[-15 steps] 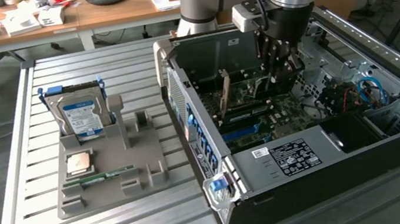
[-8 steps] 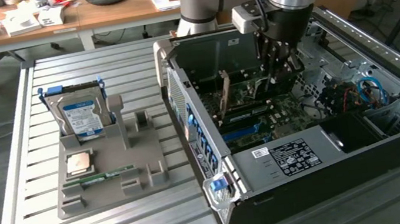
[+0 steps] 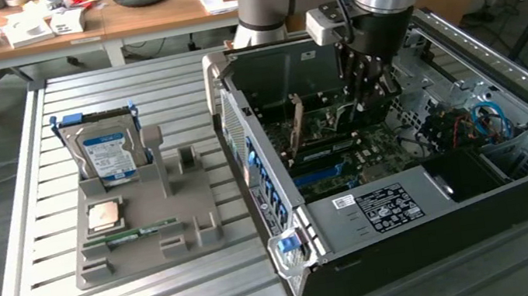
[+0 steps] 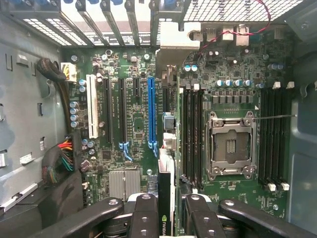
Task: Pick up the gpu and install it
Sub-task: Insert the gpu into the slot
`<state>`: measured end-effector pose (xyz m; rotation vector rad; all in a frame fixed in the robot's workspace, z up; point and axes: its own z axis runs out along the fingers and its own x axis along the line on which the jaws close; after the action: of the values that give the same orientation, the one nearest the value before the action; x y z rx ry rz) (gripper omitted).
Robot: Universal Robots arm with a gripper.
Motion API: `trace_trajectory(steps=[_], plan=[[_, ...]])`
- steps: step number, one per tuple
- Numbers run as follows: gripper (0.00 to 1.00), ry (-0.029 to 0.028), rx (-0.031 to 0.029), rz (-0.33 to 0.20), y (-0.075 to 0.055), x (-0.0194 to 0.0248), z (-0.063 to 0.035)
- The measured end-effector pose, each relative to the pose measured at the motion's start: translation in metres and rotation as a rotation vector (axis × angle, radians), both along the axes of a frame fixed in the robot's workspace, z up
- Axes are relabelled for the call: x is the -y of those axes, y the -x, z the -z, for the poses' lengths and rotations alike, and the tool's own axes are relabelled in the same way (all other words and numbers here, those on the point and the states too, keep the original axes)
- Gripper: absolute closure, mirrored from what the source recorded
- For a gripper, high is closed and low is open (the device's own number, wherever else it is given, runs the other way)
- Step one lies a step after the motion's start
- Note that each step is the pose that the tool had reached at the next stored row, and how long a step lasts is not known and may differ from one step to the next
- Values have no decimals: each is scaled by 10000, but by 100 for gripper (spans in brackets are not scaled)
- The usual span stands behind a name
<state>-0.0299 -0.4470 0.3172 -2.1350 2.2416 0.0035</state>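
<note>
Evidently the pincer [image 4: 167,214] is partly closed on the gpu [image 4: 166,181], its two dark fingers [image 4: 143,215] pressing the thin card from either side while the card stands on edge. The card hangs inside the open computer case [image 3: 520,180], over the motherboard [image 4: 133,126], just beside the blue expansion slot [image 4: 151,109] on the side toward the CPU socket [image 4: 231,144]. It does not look seated, though I cannot tell its height above the board.

I judge the card to be light and stiff but fragile: a circuit board with a black cover on one face that dislikes bending, and its contact edge should stay untouched. Holding it across the flat faces near the top edge, as here, seems right. Being so thin, it could pivot between the pads if it is nudged sideways.

The wrist view gives the grip itself, the card's dark top edge with a green logo, and how that edge sits against the row of slots. The exterior view gives the wider setting instead: the pincer [image 3: 368,89] reaching down into the case, and, well apart on the slatted counter [image 3: 35,229], a grey fixture [image 3: 192,229] carrying a blue-labelled hard drive [image 3: 107,152], a processor [image 3: 107,215] and a green memory stick [image 3: 130,233].
</note>
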Motion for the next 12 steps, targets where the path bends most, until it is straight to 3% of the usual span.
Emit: trace_trajectory(steps=[12], plan=[[74, 0, 0, 0, 0, 0, 47]])
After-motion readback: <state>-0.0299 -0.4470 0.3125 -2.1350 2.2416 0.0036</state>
